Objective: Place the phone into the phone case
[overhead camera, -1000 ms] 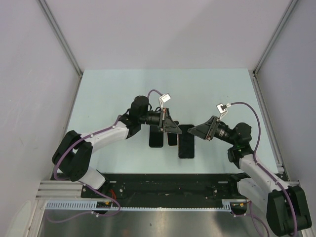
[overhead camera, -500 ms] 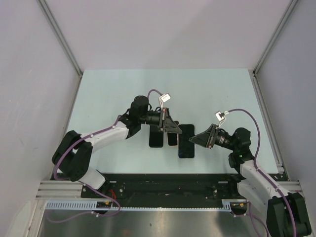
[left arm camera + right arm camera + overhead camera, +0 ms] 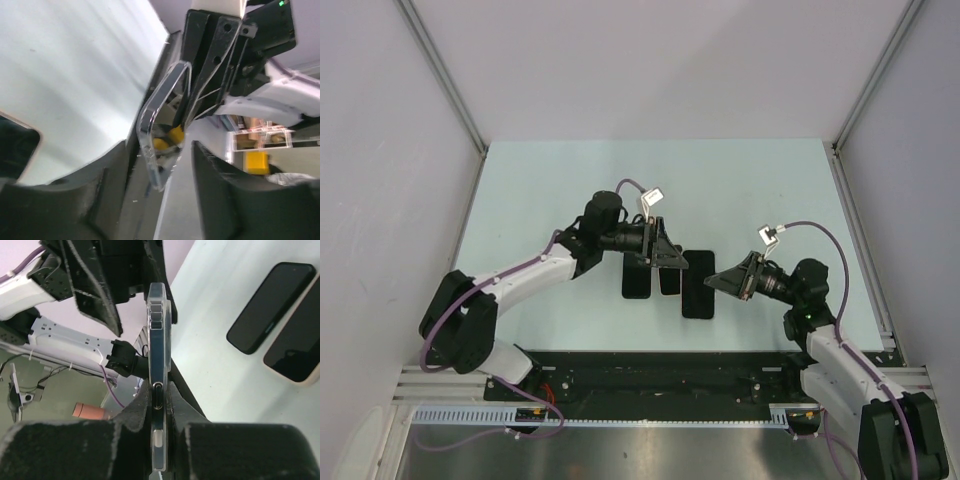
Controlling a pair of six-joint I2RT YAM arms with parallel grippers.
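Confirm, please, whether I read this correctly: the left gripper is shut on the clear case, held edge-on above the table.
Not quite: the right gripper is shut on the clear case, held edge-on above the table, as the right wrist view shows. The left gripper stands open around it.

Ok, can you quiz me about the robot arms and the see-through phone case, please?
1. True or false: the right gripper is pinching the clear case.
2. Fill in: the left gripper has its jaws ____.
3. Where do the dark phones lie? A: on the table; B: inside the case; C: in the left gripper.
Key: 1 true; 2 open; 3 A.
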